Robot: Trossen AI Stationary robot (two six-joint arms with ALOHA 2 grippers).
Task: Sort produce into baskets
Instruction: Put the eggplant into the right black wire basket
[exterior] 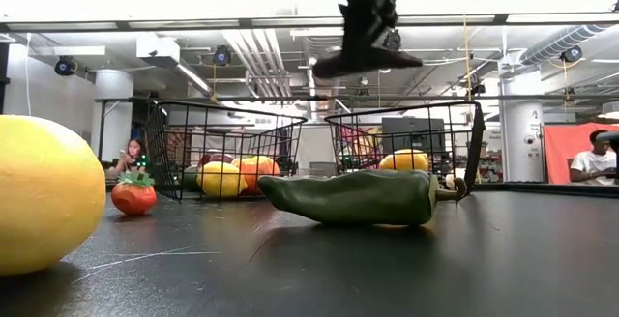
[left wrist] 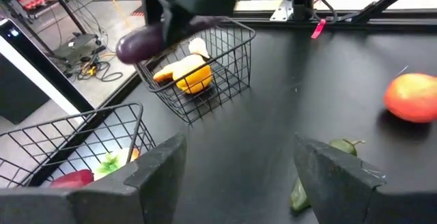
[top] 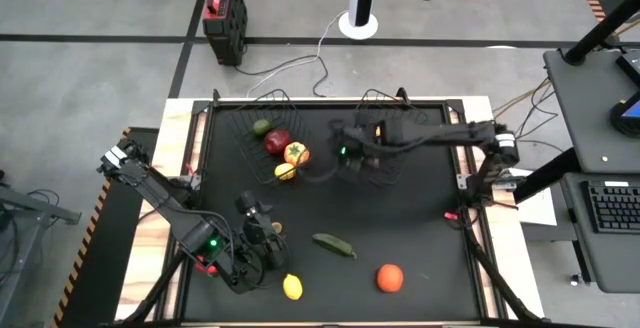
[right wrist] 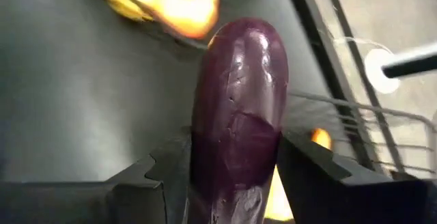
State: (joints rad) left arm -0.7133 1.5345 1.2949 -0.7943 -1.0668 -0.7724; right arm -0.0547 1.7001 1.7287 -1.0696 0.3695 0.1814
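Pinched around its middle by the right gripper (right wrist: 235,176), the shiny eggplant (right wrist: 240,108) looks light and slippery, while the left gripper (left wrist: 246,173) is held open.

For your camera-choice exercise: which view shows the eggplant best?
The right wrist view: the eggplant fills it, clamped in the right gripper. The left wrist view shows it small; the low view shows it only as a dark shape, and the high view hides it.

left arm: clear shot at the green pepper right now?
Probably yes. The left gripper is open and empty, and the green pepper lies alone on bare table beside it; the lemon and orange fruit sit clear of the path.
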